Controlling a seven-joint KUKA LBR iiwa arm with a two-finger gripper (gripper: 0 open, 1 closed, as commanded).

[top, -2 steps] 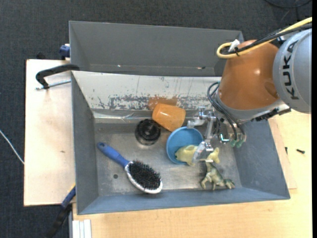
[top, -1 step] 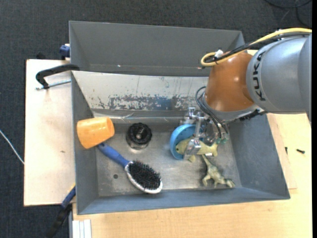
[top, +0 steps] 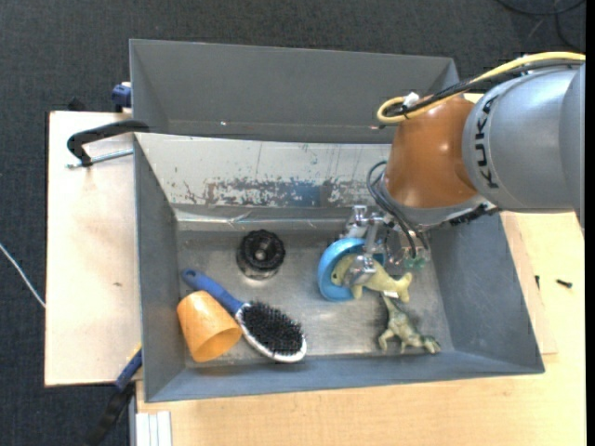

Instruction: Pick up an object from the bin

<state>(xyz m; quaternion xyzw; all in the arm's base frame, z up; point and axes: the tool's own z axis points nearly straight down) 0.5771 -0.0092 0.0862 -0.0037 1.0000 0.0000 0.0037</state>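
Observation:
My gripper (top: 387, 245) hangs low at the right of the bin floor, below the orange wrist cover. Right under it lie a blue ring-shaped roll (top: 331, 269) and a pale yellow toy figure (top: 383, 282), both touching or nearly touching the gripper. An olive-green toy figure (top: 403, 334) lies just in front of them, near the bin's front wall.
A black round knob-like thing (top: 260, 251) sits at the back left of the floor. At the front left lie an orange cup (top: 206, 327) on its side and a hairbrush (top: 268, 329) with a blue handle. The arm comes in over the right wall.

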